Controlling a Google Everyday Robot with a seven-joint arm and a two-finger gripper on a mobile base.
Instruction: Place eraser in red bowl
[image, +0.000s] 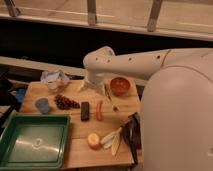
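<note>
- the dark maroon bag (131, 131) slumps at the near right edge of the wooden table (75, 156), close to the robot's body. a wide swing of the arm could brush it.
- the eraser (85, 110) lies flat mid-table, not yet picked up. the orange carrot (99, 110) lies parallel just beside it on the right, so a grasp landing slightly right could pinch the carrot instead, or take both.
- the grapes (65, 102) sit near the eraser's left, with the blue cup (43, 105) further left. a descent off to that side could scatter the grapes.
- the eraser is low and flat. a shallow reach could close above it, and a deep one could jam into the wood.
- a thin stick-like utensil (110, 97) lies between the carrot and the red bowl (120, 85). a low carry toward the bowl could drag it along.
- the gripper (91, 86) hangs beyond the eraser, left of the red bowl and well above the table. i cannot tell whether the claw is wide or narrow, so it may not be ready to go down.
- the bowl is small. an off-centre release could bounce the eraser off the rim.
</note>
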